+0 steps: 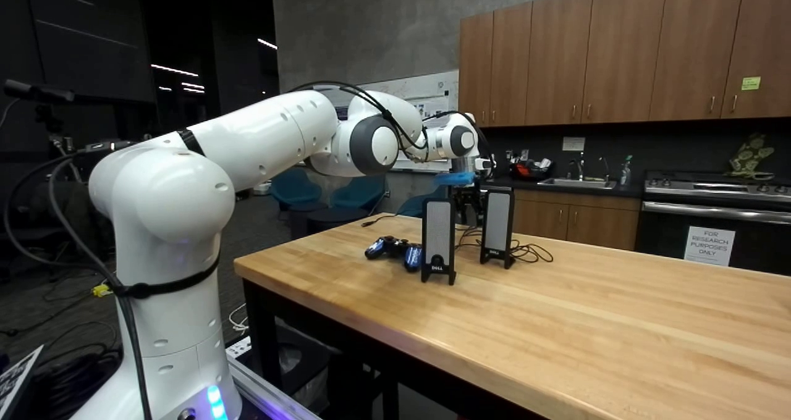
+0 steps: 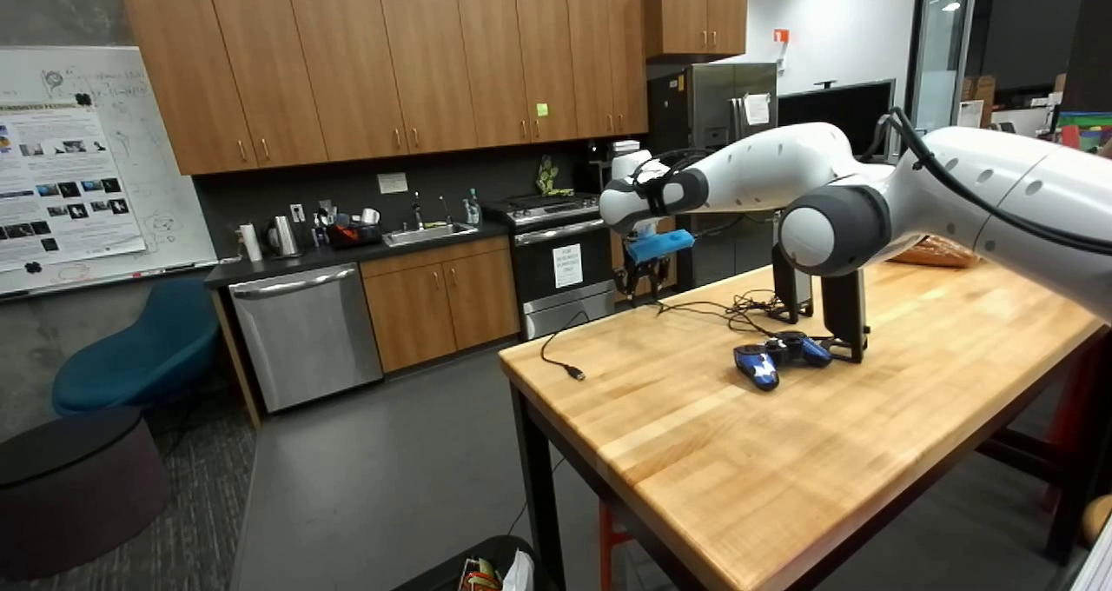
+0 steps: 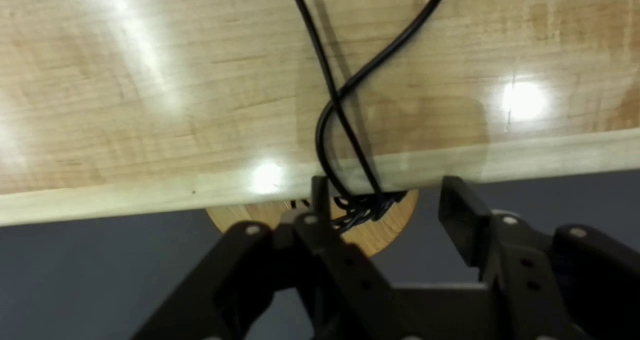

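The biggest thing is the wooden counter (image 1: 618, 333), and above it the white arm (image 1: 259, 142) reaches, bent, toward one edge. Beyond this edge, the wrist view shows a round wooden surface (image 3: 382, 233), which lies lower. On the counter stand upright, both slim and grey at the front, the nearer speaker (image 1: 438, 235) and the farther speaker (image 1: 497, 222), with some gap between them. The gripper (image 3: 386, 187) points down near the edge, under a blue part (image 2: 660, 243) of the arm, and its jaws stand wide from each other. A blue and black game controller (image 2: 786, 348) lies just beside the nearer speaker. Smaller again is the black cable (image 3: 336, 99), whose two strands cross on the counter and go over the edge; in the wrist view they appear between the jaws, but I cannot tell if they touch. The smallest is a plug (image 2: 573, 371), lying near a corner of the counter
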Controlling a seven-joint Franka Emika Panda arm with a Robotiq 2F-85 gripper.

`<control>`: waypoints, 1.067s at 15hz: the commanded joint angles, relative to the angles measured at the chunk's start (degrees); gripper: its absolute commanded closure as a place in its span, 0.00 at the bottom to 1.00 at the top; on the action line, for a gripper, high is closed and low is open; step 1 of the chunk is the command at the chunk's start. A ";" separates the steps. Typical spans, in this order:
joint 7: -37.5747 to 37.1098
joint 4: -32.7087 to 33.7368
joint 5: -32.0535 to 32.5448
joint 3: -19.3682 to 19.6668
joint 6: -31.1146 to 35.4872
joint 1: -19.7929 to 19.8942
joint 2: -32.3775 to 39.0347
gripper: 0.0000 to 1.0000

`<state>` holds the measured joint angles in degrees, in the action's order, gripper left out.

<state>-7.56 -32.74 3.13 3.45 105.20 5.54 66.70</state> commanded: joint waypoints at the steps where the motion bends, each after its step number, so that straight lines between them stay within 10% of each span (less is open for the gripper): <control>1: -2.18 1.90 -0.44 0.25 -0.87 0.80 1.00 0.73; 5: -3.41 2.19 -1.87 -1.04 -1.05 1.58 0.98 0.99; 16: -0.10 3.62 -2.09 -2.68 -0.74 1.32 -3.31 0.98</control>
<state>-9.36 -29.25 1.74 1.62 105.41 6.53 65.53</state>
